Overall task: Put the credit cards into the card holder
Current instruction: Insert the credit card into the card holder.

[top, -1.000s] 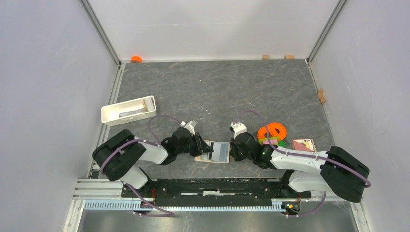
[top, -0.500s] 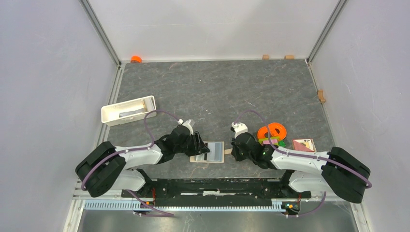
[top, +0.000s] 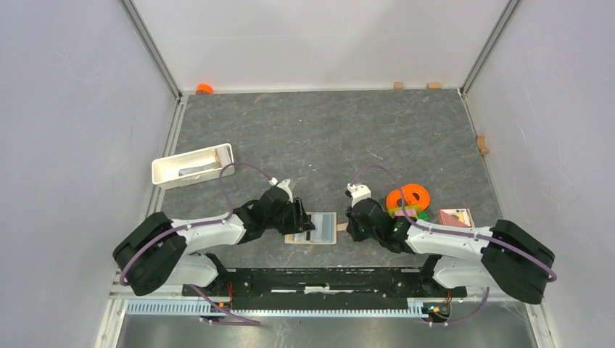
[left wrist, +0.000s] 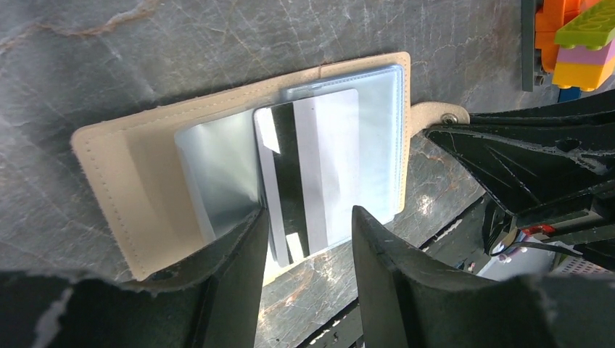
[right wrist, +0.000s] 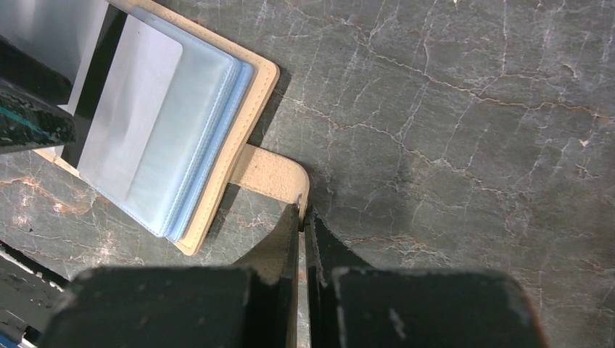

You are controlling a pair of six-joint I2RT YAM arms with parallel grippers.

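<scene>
The beige card holder (top: 317, 228) lies open on the dark table between my two grippers. In the left wrist view a grey card with a dark stripe (left wrist: 312, 167) sits partly inside its blue-grey pocket (left wrist: 217, 159), its near end sticking out. My left gripper (left wrist: 308, 217) is open, its fingers on either side of that end. My right gripper (right wrist: 302, 210) is shut on the holder's snap tab (right wrist: 268, 174) at the holder's right edge. A pale card with reddish print (top: 455, 217) lies at the right. I see no blue card.
A white tray (top: 192, 165) stands at the left. An orange ring toy with coloured bricks (top: 408, 199) sits just right of my right gripper (top: 348, 227). Small wooden blocks (top: 398, 85) and an orange piece (top: 204, 88) lie along the back wall.
One second ago the holder lay tilted and a little further right. It has since shifted left and squared up, and my left arm has stretched out. Only my left gripper has moved slightly in the last half second.
</scene>
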